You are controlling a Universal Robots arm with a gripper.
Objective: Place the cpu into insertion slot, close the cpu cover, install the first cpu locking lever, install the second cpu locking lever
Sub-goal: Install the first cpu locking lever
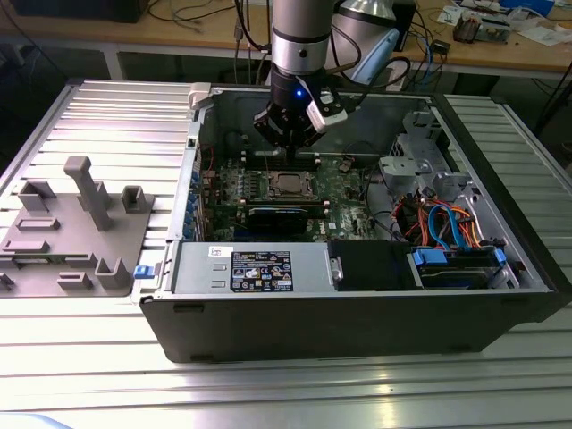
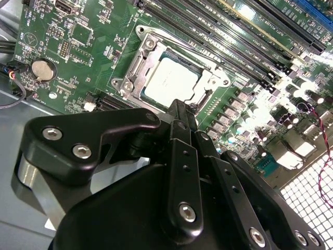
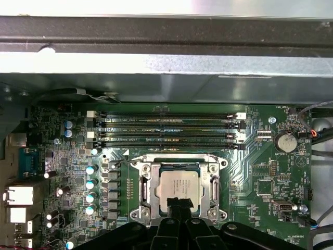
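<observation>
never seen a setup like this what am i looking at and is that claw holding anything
It is a robot arm with a gripper reaching into an open computer case on a ribbed metal table. The exterior view is from a camera off the arm; both wrist views come from cameras on the arm, looking past the black fingers at the green motherboard. The silvery cpu sits in its slot with the cover lying flat around it. The gripper hangs just above it, fingers together, holding nothing I can see. A grey parts holder lies on the exterior view's left.
</observation>
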